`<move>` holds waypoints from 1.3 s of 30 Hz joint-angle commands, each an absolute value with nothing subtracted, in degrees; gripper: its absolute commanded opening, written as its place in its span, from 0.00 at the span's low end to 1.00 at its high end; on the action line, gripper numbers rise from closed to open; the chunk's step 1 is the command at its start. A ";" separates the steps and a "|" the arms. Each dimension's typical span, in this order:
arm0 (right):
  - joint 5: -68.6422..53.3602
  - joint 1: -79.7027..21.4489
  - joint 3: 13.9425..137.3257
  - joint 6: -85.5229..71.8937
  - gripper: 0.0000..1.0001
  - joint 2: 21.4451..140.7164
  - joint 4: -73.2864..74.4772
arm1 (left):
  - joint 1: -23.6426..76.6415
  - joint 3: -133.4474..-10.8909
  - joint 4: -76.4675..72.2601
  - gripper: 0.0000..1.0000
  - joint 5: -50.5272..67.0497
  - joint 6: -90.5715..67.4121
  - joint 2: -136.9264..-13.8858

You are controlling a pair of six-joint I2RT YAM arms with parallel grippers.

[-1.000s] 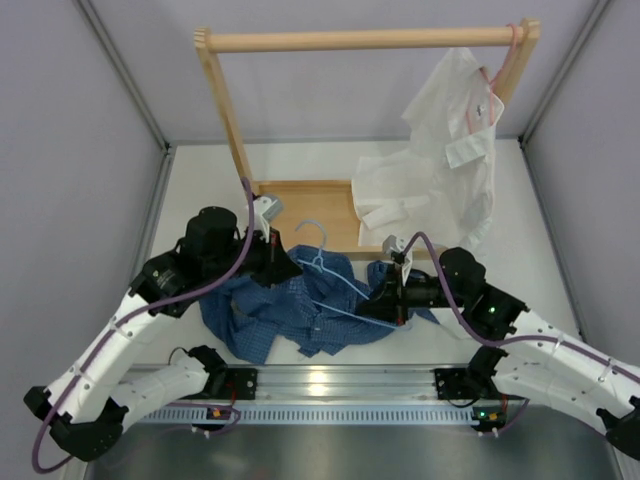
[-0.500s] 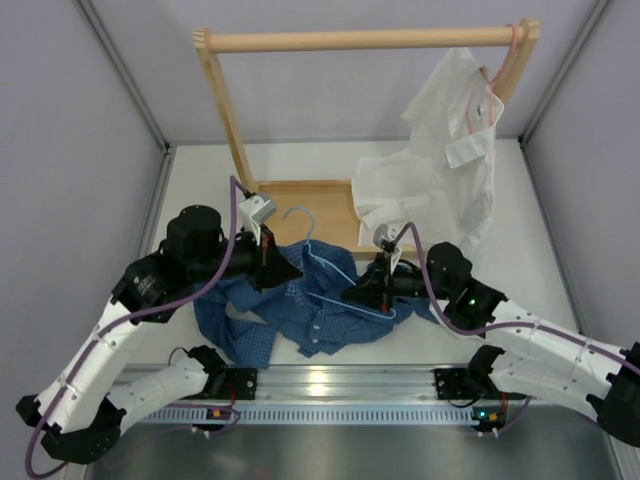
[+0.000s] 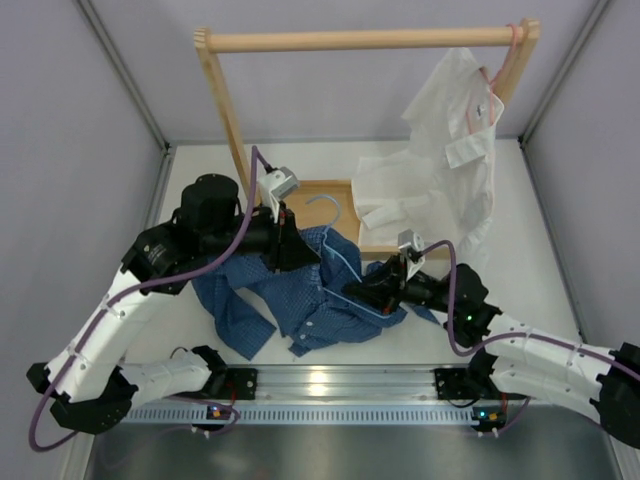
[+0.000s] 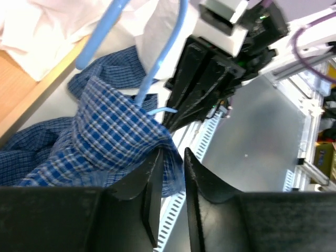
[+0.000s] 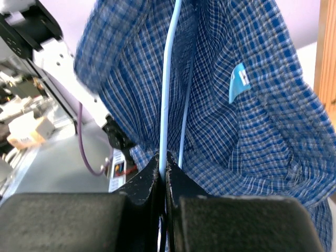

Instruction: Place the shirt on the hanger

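The blue checked shirt [image 3: 300, 295] hangs partly lifted over the table, draped round the light-blue wire hanger [image 3: 338, 250], whose hook [image 3: 325, 203] sticks up above the cloth. My left gripper [image 3: 296, 250] is opening at a fold of the shirt [image 4: 113, 139] by the hanger's wire [image 4: 160, 58]. My right gripper [image 3: 362, 290] is shut on the hanger's wire [image 5: 167, 89], with the shirt [image 5: 247, 105] hanging over and behind it. In the left wrist view the right gripper [image 4: 205, 79] is just beyond the fold.
A wooden clothes rack [image 3: 365, 40] stands at the back with its base board [image 3: 315, 195] behind the shirt. A white shirt [image 3: 440, 170] hangs on a pink hanger [image 3: 495, 85] at the rack's right end. A metal rail [image 3: 330, 385] runs along the near edge.
My left gripper has lifted the shirt fold up and to the right, toward the rack. The hanger has risen with it, and the right gripper has tilted and shifted slightly while holding the wire.
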State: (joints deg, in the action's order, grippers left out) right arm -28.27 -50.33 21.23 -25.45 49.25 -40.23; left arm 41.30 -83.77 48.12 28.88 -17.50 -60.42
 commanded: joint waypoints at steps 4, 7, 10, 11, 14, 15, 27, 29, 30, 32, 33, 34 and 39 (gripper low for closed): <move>-25.05 -51.15 20.39 -28.74 0.00 53.16 -63.19 | 43.33 -93.15 49.66 0.66 32.96 -13.10 -61.96; -23.64 -51.15 20.57 -29.35 0.00 54.05 -64.50 | 43.42 -95.53 49.75 0.90 32.70 -9.42 -60.56; -23.11 -51.15 20.04 -29.44 0.00 53.18 -66.62 | 43.33 -97.21 49.14 0.98 23.88 -3.97 -58.36; -23.38 -51.24 20.13 -29.36 0.00 52.83 -65.66 | 43.33 -96.86 48.61 0.98 21.56 -0.82 -58.10; -24.08 -51.15 20.13 -28.65 0.00 50.89 -63.12 | 43.33 -94.76 47.11 0.97 16.62 4.55 -58.62; -24.34 -51.15 20.04 -28.48 0.00 49.93 -62.67 | 43.33 -94.57 46.94 0.97 16.35 5.53 -58.97; -33.66 -51.24 18.63 -24.79 0.00 42.20 -53.44 | 43.33 -93.78 46.05 0.82 41.02 13.27 -65.04; -34.88 -51.15 19.07 -24.52 0.00 41.57 -51.52 | 43.33 -93.61 46.05 0.84 44.54 14.06 -65.48; -35.33 -51.15 19.42 -23.91 0.00 41.05 -50.55 | 43.33 -93.43 46.05 0.84 45.78 14.24 -65.57; -36.55 -51.15 20.04 -23.21 0.00 40.52 -47.66 | 43.33 -92.99 46.05 0.84 48.51 14.33 -65.74; -36.65 -51.15 20.65 -22.77 0.00 40.00 -46.59 | 43.33 -92.73 46.05 0.84 48.78 14.50 -65.66; -36.82 -51.15 20.83 -22.59 0.00 39.73 -45.97 | 43.33 -92.38 46.05 0.82 49.74 14.68 -65.31; -39.55 -51.15 21.44 -22.24 0.00 38.41 -43.69 | 43.33 -90.36 46.05 0.65 54.22 16.79 -63.63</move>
